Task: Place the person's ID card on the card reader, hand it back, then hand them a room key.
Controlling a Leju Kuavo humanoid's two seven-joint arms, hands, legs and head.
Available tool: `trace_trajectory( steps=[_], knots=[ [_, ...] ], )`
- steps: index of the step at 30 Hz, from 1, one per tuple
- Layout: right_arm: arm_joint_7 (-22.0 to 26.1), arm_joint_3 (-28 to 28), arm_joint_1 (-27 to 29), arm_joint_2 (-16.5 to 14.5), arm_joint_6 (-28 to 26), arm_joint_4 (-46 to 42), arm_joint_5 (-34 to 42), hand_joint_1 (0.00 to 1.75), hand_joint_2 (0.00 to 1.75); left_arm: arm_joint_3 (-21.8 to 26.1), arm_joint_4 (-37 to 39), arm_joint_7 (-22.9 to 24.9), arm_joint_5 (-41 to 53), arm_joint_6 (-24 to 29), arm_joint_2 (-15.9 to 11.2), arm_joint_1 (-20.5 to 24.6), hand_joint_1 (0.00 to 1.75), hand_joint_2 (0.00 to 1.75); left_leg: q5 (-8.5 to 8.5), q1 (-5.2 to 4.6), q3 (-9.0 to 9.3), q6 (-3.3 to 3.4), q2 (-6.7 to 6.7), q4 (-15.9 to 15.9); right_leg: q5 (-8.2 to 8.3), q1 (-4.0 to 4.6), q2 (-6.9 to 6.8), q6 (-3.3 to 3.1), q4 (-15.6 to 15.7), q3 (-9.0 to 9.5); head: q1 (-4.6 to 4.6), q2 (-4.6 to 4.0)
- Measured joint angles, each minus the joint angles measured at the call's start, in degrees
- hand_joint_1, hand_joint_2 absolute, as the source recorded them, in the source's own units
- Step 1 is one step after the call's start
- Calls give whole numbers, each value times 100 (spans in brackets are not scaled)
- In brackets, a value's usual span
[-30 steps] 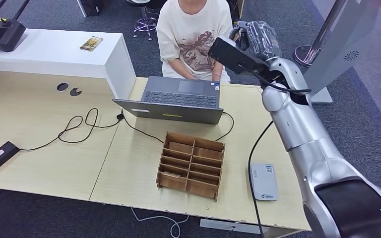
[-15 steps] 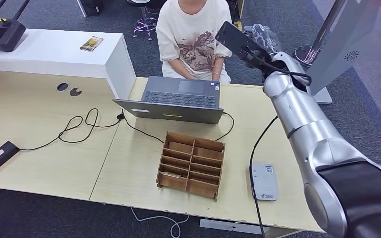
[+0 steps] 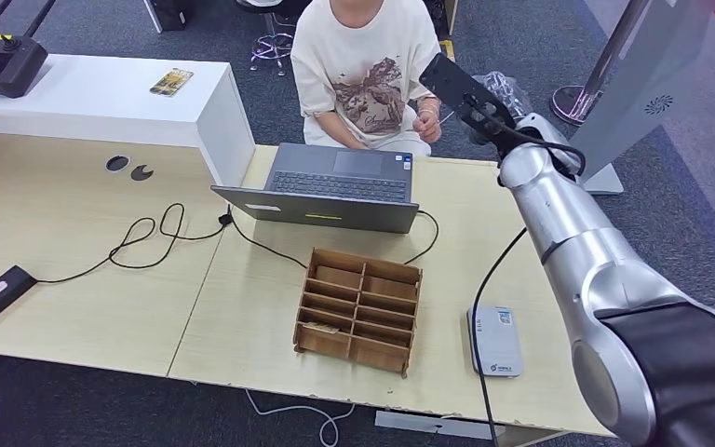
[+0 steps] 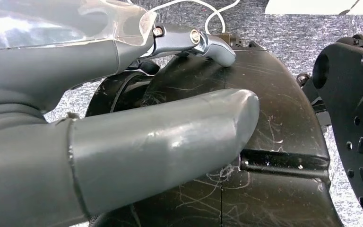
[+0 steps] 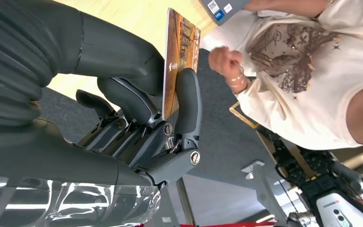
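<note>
your right hand (image 5: 137,109) pinches the card (image 5: 179,56) between thumb and finger, raised past the table (image 3: 242,307) near the person's hand (image 3: 426,119). your left hand (image 4: 123,142) hangs with nothing visibly held. reader (image 3: 495,341) lies beside the wooden rack (image 3: 359,309).

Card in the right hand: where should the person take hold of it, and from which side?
The card is pinched at its lower end between the right hand's thumb and fingers. Its far end sticks out free, toward the person's hand. Best pinch that free end across its flat faces, coming from the person's own side.
</note>
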State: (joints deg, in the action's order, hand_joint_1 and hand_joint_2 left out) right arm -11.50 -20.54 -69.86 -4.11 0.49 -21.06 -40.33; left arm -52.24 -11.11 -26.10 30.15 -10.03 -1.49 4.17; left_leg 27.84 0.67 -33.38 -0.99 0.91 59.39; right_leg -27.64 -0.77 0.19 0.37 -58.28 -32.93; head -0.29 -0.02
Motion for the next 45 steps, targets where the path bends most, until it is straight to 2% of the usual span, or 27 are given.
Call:
trace_trajectory(
  steps=[20, 22, 24, 26, 39, 42, 45],
  knots=[
    [-134, 2, 26, 26, 54, 136, -223, 174, 175, 117, 1, 32, 1, -25, -19, -7, 0, 0, 0, 0, 0, 0, -1, 0, 0, 0, 1, 0, 0, -1, 1, 0],
    [-133, 2, 32, 26, 54, 139, -235, 149, 175, 140, 1, 45, 1, -27, -20, -9, 0, 0, 0, 0, 0, 0, -1, 0, 0, 0, 1, 0, 0, -1, 0, 0],
    [-133, 2, 34, 26, 55, 140, -256, 62, 175, 163, 1, 53, 0, -29, -24, -13, 0, 0, 0, 0, 0, 0, -1, 0, 0, 0, 1, 0, 0, -2, 0, 0],
    [-134, 2, 35, 26, 65, 142, -277, 0, 175, 179, 1, 56, 0, -29, -31, -18, 0, 0, 0, 0, 0, 0, -1, 0, 0, 0, 1, -1, 0, -2, 1, 0],
    [5, 2, 41, 58, 50, 144, -343, 0, 175, 197, 1, 62, 1, -14, -46, -31, 0, 0, 0, 0, 0, 0, -2, 0, 0, 0, 1, -1, 0, -2, 1, 0],
    [102, 2, 41, 92, -83, 133, -401, 0, 175, 197, 1, 40, 0, -14, -46, -31, 0, 0, 0, 0, 0, 0, -1, 0, 0, 0, 1, -1, 0, -3, 1, 0],
    [123, 2, 40, 145, -461, 92, -471, 0, 175, 196, 1, 20, 0, -13, -45, -31, 0, 0, 0, 0, 0, 0, -1, 0, 0, 0, 1, -1, 0, -3, 0, 0]
  ],
)
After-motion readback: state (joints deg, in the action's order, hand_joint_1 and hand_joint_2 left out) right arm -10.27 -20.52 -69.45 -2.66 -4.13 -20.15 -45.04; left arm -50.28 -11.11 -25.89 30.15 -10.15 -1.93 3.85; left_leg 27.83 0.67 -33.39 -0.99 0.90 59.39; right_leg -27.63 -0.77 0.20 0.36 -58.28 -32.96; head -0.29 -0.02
